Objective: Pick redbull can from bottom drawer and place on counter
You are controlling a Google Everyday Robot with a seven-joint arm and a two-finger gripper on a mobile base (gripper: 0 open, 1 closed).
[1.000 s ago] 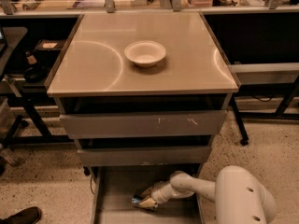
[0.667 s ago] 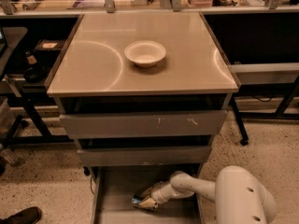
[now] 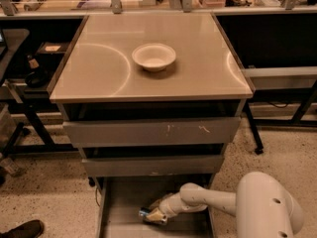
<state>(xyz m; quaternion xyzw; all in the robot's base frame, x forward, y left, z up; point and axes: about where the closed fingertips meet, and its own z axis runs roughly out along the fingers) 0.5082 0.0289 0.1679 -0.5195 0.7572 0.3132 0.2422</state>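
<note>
The pincer [image 3: 154, 215] is low in the open bottom drawer [image 3: 124, 202], reached in from the right on the end of the white arm [image 3: 213, 200]. At its tip, on its left side, is the can [image 3: 144, 212], a small silver and blue shape that seems to lie close to the drawer floor. The two look to be touching, but whether the pincer is clamped on the can or only set around it I cannot tell.

The can should be light and stiff enough for a firm hold, though its thin wall would dent under a hard squeeze. Its smooth metal skin is likely slippery, and being round it would roll if nudged while lying down. The best hold, I judge, is across the middle of its body, pads square to the curved side, not at the rims where it could twist out.

Under and around the pincer the drawer floor is flat and grey with low sides. Just above it are the fronts of the two closed drawers, which a lift has to clear by first coming out toward the camera. Far above and beyond the pincer is the surface [image 3: 188, 68], glossy beige, with a white bowl [image 3: 154, 57] near its middle and bare room on either side for setting the can upright.
</note>
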